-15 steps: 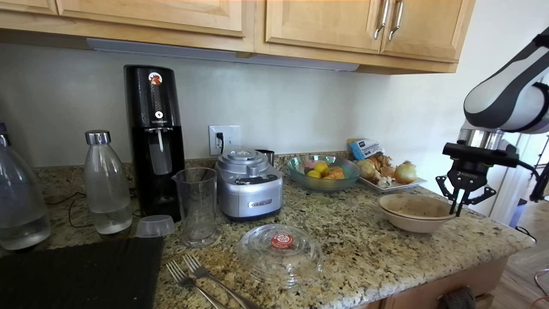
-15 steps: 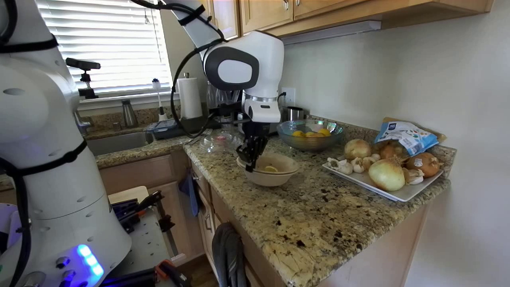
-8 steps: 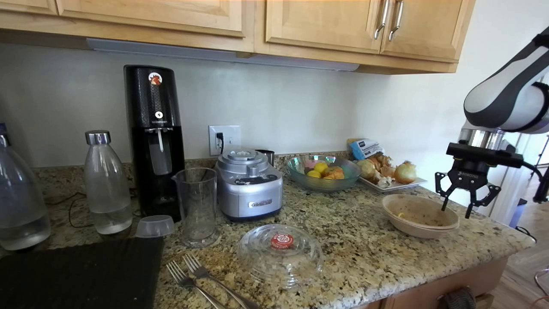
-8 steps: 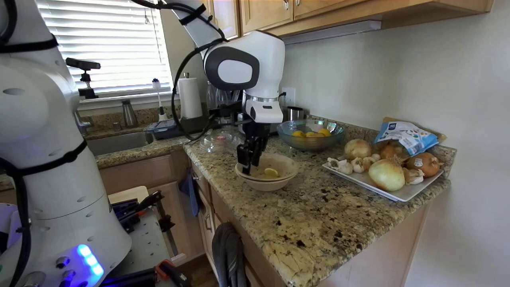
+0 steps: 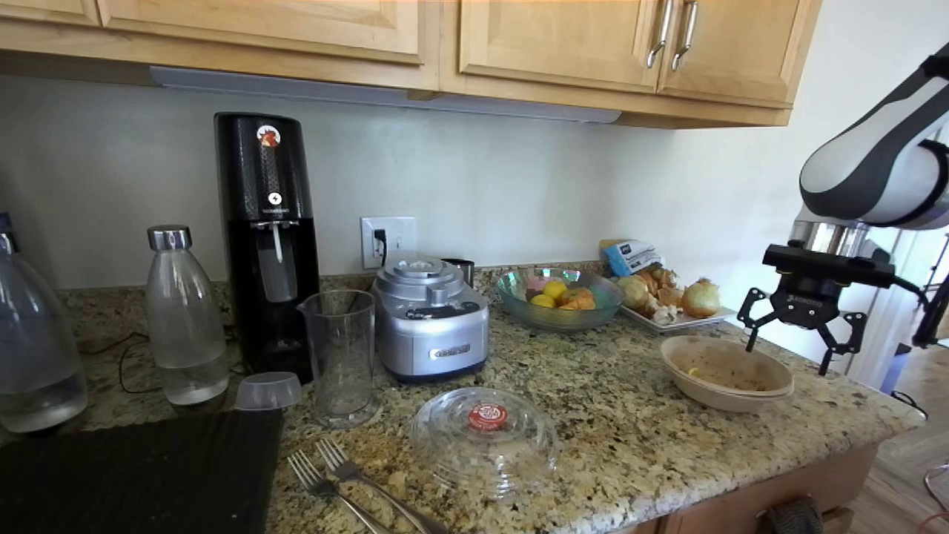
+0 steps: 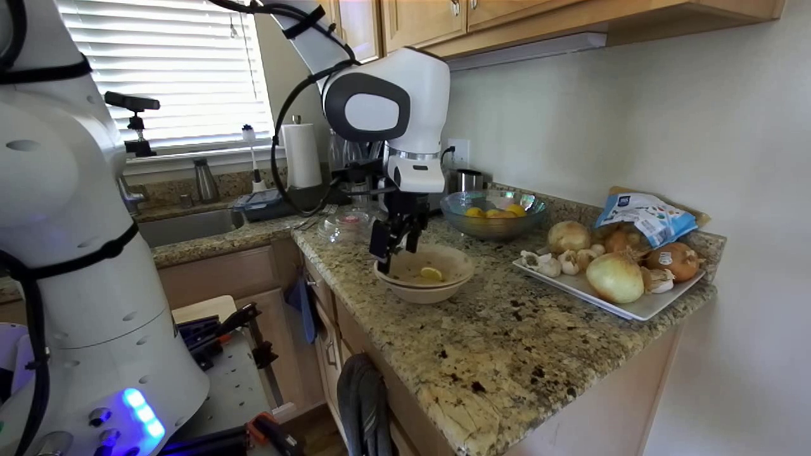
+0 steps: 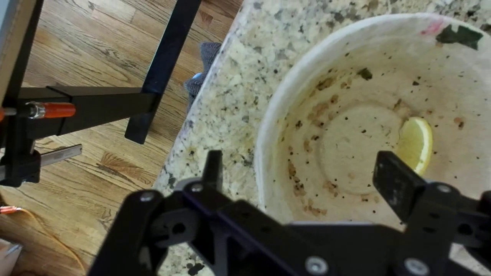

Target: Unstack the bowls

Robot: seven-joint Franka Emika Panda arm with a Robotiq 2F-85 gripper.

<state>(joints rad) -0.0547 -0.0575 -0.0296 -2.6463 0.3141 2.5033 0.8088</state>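
Two tan bowls stand stacked near the counter's front edge. Speckled with food residue, the upper bowl (image 5: 712,360) (image 6: 450,259) holds a lemon wedge (image 6: 431,273) (image 7: 415,143). Beneath it, the lower bowl (image 6: 423,295) shows only as an outer band in both exterior views; its inside is hidden. My gripper (image 5: 787,360) (image 6: 398,259) (image 7: 299,154) is wide open at the stack's rim, holding nothing. In the wrist view one finger (image 7: 213,165) is over the counter outside the rim, and the other is above the bowl's interior, so the rim lies between them.
A glass fruit bowl (image 5: 560,315) and a plate (image 6: 608,304) of onions and garlic stand toward the wall. Along the counter are a food processor (image 5: 432,334), a clear plastic lid (image 5: 485,445) and two forks (image 5: 348,475). The counter edge (image 7: 191,111) runs close beside the stack.
The gripper has gone from nearly shut at the bowl rim to wide open, then risen slightly. Both bowls have dropped a little together and sit level, still nested.
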